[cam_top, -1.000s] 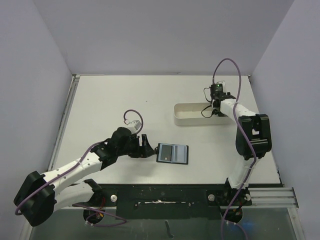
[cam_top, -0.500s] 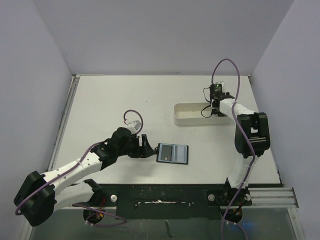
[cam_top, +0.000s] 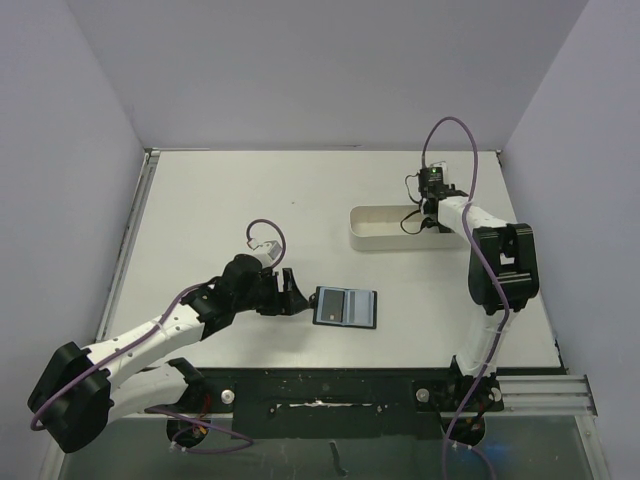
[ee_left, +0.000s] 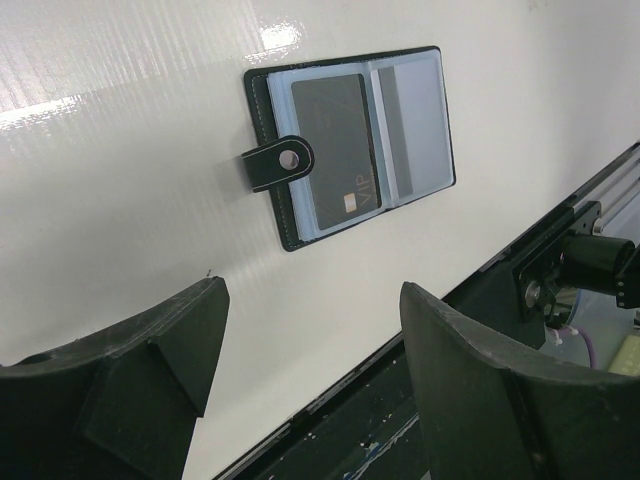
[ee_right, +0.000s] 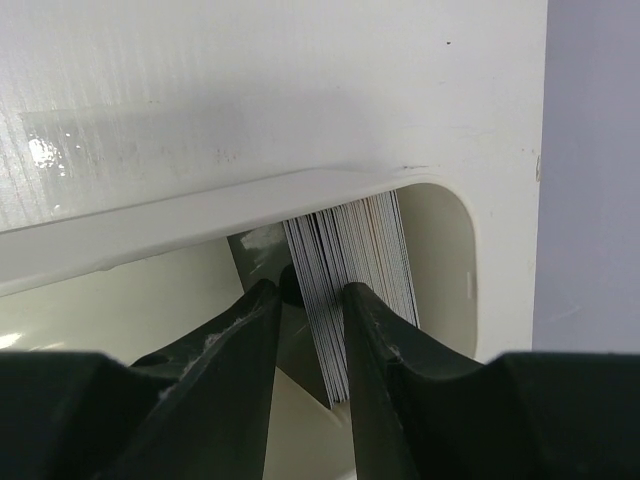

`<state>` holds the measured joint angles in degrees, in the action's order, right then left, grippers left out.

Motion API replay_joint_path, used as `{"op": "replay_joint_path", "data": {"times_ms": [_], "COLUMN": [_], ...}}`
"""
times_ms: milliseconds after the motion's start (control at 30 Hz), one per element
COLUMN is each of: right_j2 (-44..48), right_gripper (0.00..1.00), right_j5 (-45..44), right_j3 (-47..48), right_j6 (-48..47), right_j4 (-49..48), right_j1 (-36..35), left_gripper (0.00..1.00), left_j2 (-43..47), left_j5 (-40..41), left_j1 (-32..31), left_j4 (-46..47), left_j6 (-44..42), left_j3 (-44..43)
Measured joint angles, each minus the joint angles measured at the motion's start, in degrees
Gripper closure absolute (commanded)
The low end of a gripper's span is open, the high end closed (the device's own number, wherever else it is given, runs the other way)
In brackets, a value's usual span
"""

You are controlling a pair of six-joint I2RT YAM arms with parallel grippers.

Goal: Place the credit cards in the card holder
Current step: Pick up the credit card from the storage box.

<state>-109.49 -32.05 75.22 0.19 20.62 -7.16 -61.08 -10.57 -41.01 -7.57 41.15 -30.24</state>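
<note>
The cards (ee_right: 350, 255) stand on edge at the tray's (ee_right: 150, 235) 3 o'clock end, so my right gripper (ee_right: 310, 292) straddles a few, jaws narrow; whether they grip, I cannot tell. The holder (ee_left: 350, 140) lies open near the table's (cam_top: 250, 200) 6 o'clock; my left gripper (ee_left: 310, 300) hovers at its 9 o'clock, jaws wide, probably to steady it

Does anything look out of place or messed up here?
Nothing stands out. The card holder lies open and flat with one dark card in a pocket, and the other cards stand on edge in the white tray.
</note>
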Motion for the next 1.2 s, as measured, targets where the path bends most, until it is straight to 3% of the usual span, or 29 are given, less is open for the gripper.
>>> {"op": "replay_joint_path", "data": {"times_ms": [767, 900, 1200], "right_j2": [1.68, 4.39, 14.60], "right_gripper": [0.93, 1.00, 1.00], "right_j5": [1.22, 1.84, 6.43], "right_j3": [2.84, 4.55, 6.45], "right_j6": [0.35, 1.03, 5.01], "right_j4": [4.92, 8.39, 14.69], "right_j1": [-1.22, -2.97, -10.40], "left_gripper": [0.32, 0.33, 0.37], "left_j2": [-1.40, -2.51, -3.78], "left_j5": [-0.44, -0.70, -1.66], "left_j1": [0.04, 0.07, 0.13], "left_j4": [0.09, 0.11, 0.26], "left_j6": [0.07, 0.09, 0.39], "left_j3": [0.00, 0.00, 0.00]}}
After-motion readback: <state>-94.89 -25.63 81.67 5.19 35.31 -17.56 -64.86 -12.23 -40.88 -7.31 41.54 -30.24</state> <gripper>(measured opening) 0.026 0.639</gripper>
